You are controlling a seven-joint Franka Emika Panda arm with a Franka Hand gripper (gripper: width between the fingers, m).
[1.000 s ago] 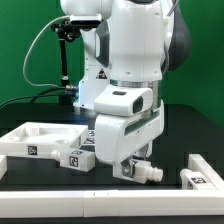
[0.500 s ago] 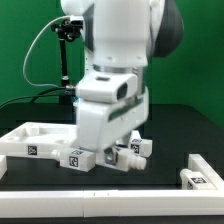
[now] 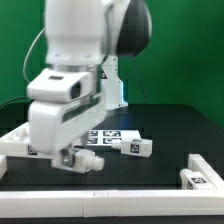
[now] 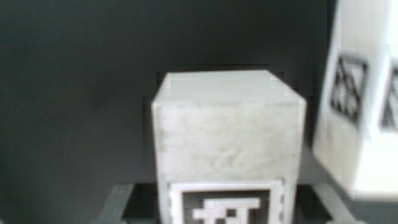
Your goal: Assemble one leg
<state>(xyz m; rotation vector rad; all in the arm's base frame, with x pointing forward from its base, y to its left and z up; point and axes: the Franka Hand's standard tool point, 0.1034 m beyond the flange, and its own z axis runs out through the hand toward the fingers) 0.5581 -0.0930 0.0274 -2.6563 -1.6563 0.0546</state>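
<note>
Exterior view: the gripper (image 3: 70, 160) sat in the lower left of the frame, its jaws clamped on the leg (image 3: 90, 161), which was held roughly level close over the black table (image 3: 170, 135), stub end toward the exterior view's right. The panel (image 3: 12, 140) with the raised rim lay at the left edge of the frame, while a second leg (image 3: 105, 137) lay on the table near the frame's centre and a third leg at the lower right by the rail, apart from the held leg. In the wrist view the leg (image 4: 222, 120) filled the middle of the frame, a tag marker (image 4: 222, 205) on its near face and another tagged white part (image 4: 365, 95) just beside it.
</note>
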